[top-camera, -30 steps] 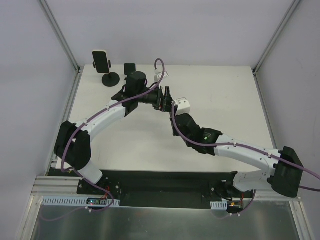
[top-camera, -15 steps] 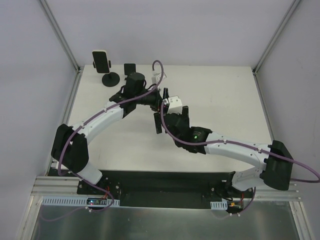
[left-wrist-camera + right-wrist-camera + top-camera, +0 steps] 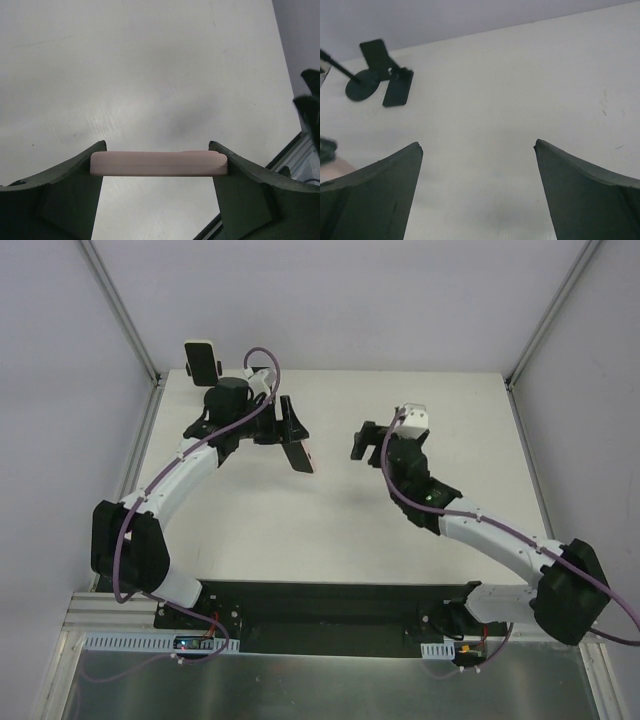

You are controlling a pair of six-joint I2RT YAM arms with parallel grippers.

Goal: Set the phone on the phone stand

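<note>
A pink phone [image 3: 159, 163] lies edge-on between my left gripper's [image 3: 159, 150] two fingers, which are shut on its long sides. In the top view the same phone [image 3: 302, 453] hangs tilted above the table, held by the left gripper [image 3: 293, 440] at left of centre. My right gripper [image 3: 363, 441] stands open and apart from it to the right, with only bare table between its fingers [image 3: 478, 145]. A small black folding phone stand [image 3: 391, 76] sits at the table's far left corner. In the top view the left arm hides it.
Beside the small stand is a round-based pole stand [image 3: 361, 85]. Its clamp [image 3: 201, 359] holds a white-rimmed dark slab high at the back left. Grey walls and metal frame posts [image 3: 122, 310] close the table in. The table's front edge [image 3: 330, 583] meets the arm bases.
The grippers met at mid-table a second ago. The right one has opened and drawn back right. The left one has carried the phone back towards the left.
</note>
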